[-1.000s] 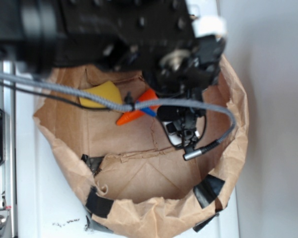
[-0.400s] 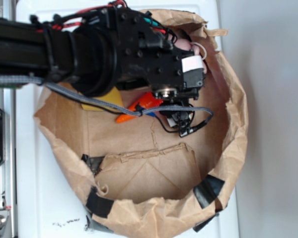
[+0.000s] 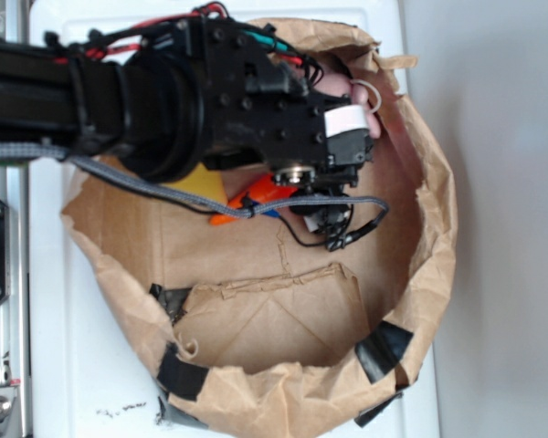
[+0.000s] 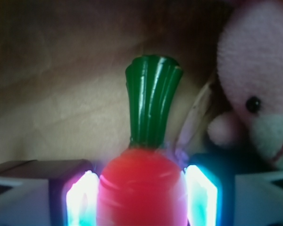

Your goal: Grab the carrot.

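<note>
The carrot [image 4: 140, 186] stands between my gripper's [image 4: 139, 200] two lit pads, its dark green stem end pointing away from the camera. Both pads sit against the carrot's orange sides with no gap showing. In the exterior view the carrot [image 3: 256, 196] lies on the floor of a brown paper bag [image 3: 438, 210], its tip pointing lower left. The black wrist covers its stem end and hides the fingers there.
A pink plush toy [image 4: 254, 80] sits just right of the carrot, also seen at the bag's back wall [image 3: 345, 87]. A yellow sponge [image 3: 201, 187] lies left of the carrot. The bag's rolled walls ring the arm. A grey cable [image 3: 146, 187] crosses the bag.
The arm has dropped into the bag. The wrist now sits over the carrot's stem end, and the carrot has stayed in about the same place.
</note>
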`<state>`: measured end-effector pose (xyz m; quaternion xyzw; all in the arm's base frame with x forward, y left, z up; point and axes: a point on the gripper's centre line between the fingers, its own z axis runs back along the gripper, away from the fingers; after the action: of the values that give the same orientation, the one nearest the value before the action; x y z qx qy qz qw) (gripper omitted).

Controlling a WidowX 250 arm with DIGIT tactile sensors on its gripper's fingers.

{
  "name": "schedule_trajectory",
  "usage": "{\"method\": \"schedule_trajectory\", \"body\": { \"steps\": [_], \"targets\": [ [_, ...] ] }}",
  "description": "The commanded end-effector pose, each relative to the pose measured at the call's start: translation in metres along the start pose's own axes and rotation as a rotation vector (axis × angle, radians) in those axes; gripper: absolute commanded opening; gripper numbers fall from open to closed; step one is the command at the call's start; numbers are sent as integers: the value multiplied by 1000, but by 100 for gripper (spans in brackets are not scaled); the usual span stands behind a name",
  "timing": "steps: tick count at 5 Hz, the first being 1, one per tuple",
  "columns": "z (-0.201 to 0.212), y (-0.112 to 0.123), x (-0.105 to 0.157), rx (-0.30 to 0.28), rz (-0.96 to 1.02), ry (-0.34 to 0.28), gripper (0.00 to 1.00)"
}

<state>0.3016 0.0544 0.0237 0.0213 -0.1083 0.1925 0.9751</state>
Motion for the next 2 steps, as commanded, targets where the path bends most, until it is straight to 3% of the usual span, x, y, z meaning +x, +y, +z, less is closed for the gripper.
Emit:
{"method": "schedule_trajectory", "body": {
  "steps": [1,2],
  "targets": [
    [119,-13,5,-179,-13,126,0],
    [151,-12,5,-173,20,86,0]
  ]
}}
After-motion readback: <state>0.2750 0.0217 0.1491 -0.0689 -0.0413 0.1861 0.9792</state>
